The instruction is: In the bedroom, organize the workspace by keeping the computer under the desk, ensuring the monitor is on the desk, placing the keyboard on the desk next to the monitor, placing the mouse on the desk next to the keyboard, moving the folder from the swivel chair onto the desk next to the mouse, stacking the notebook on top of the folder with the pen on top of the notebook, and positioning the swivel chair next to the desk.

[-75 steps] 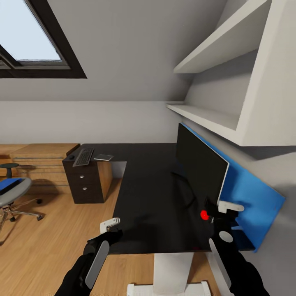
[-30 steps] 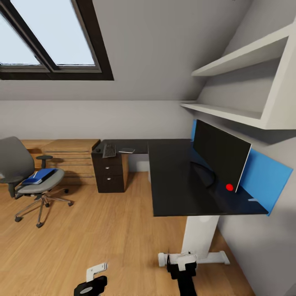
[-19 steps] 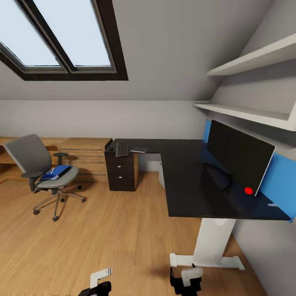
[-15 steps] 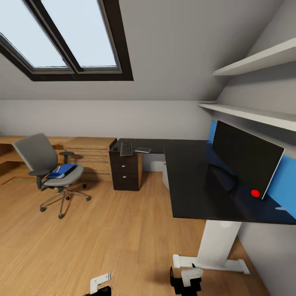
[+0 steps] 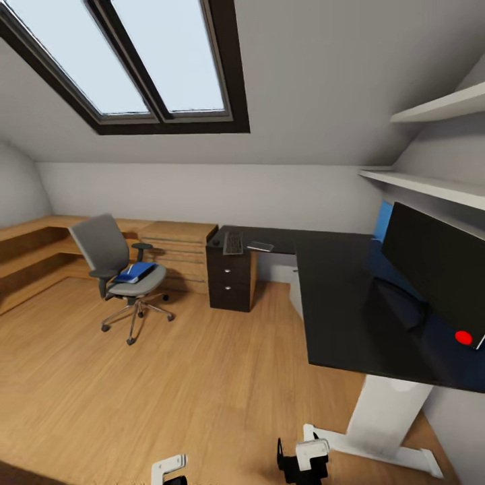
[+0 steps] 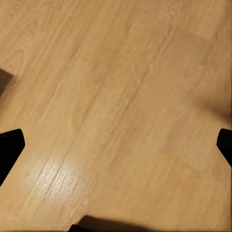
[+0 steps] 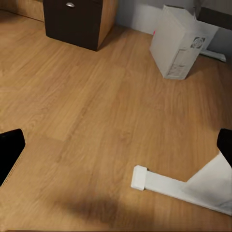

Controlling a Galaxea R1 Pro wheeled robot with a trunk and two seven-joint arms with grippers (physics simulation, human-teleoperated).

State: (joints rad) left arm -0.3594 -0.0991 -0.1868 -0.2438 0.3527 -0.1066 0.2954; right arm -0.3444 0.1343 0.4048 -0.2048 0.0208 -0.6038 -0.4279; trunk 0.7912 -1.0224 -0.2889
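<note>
Standing well back from the counter, the robot carries both arms low; the left claw and right claw each hang spread over bare floor, holding nothing. One swivel chair sits apart, bearing one folder, probably for collection. One keyboard lies atop the drawer block, one monitor on the near wing, one computer beneath. The mouse is too small to be sure of.

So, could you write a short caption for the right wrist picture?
White computer standing on the wood floor beside the black drawer block, with the desk's white foot near.
</note>
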